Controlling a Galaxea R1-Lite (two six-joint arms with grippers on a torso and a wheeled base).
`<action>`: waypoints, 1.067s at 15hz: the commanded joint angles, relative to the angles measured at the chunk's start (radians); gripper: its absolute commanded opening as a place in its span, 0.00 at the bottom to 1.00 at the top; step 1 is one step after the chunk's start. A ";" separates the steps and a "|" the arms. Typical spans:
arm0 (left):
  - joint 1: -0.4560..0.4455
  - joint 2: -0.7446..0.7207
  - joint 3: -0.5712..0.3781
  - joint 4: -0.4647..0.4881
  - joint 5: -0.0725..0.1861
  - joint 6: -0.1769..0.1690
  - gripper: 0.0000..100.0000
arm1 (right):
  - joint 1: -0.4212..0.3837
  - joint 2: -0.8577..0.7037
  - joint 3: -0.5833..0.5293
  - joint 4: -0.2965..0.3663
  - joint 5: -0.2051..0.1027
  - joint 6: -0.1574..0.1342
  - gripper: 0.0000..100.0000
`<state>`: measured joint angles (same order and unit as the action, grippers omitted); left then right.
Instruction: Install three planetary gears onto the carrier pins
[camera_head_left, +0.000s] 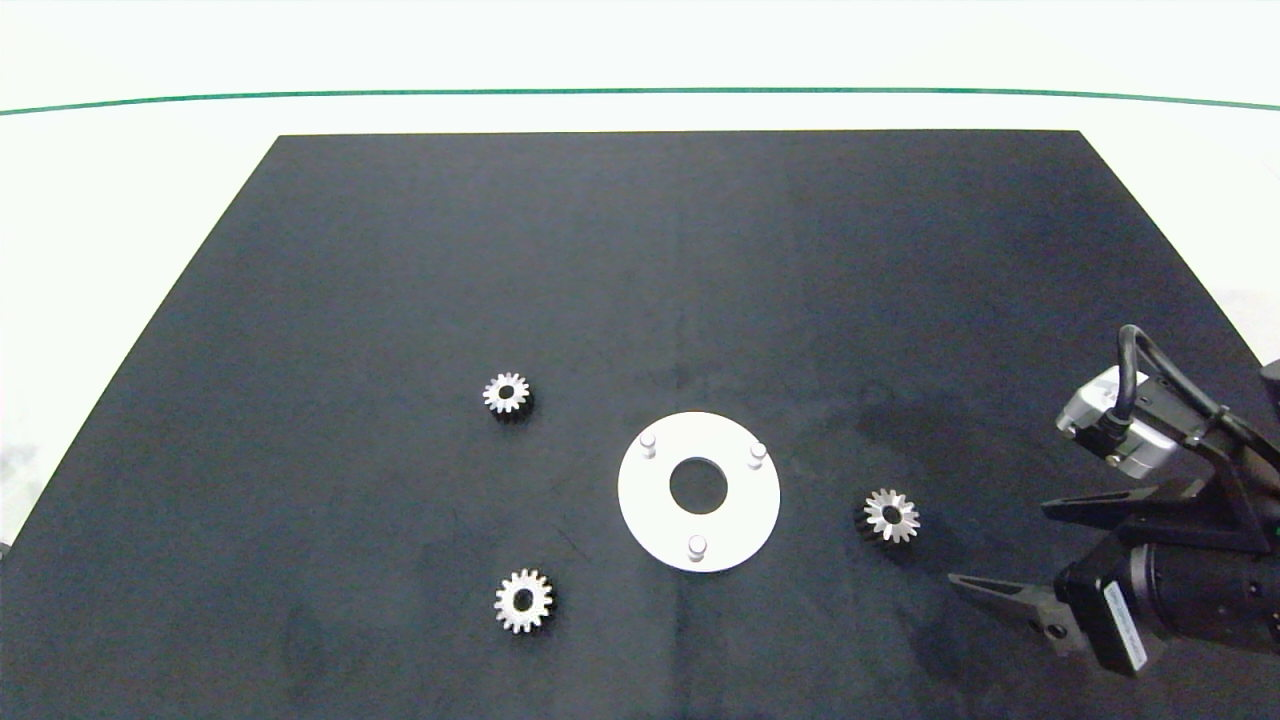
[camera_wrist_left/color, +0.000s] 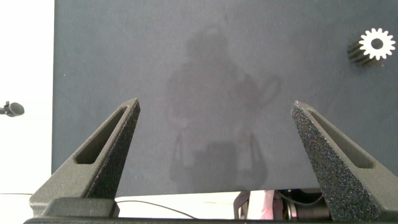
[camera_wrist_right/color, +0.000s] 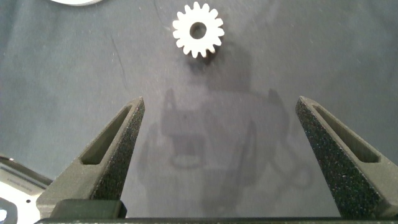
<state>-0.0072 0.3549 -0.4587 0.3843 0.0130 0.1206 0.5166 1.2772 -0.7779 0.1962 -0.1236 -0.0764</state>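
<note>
A black mat (camera_head_left: 400, 250) on the white table (camera_head_left: 120, 200) carries three planetary gears (camera_head_left: 507, 394) around a pinned white disc (camera_head_left: 655, 510).

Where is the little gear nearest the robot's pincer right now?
In the head view, that gear lies flat on the black mat, between the white disc and the open right pincer.

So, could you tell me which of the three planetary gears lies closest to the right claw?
The gear right of the carrier disc, just ahead of the open right claw; the other two gears lie left of the disc.

text: none legible | right gripper (camera_head_left: 1000, 545) label (white strip) too small
</note>
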 joint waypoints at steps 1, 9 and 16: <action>0.000 -0.001 0.000 0.002 0.001 0.001 1.00 | 0.010 0.062 -0.001 -0.032 -0.001 -0.002 1.00; 0.000 -0.002 -0.001 0.002 0.002 0.001 1.00 | 0.031 0.159 -0.003 -0.107 -0.021 0.000 1.00; 0.001 -0.004 0.002 0.002 0.002 0.001 1.00 | 0.036 0.223 -0.024 -0.155 -0.018 0.001 1.00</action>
<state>-0.0062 0.3515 -0.4574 0.3847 0.0149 0.1198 0.5498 1.4889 -0.7962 0.0413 -0.1409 -0.0736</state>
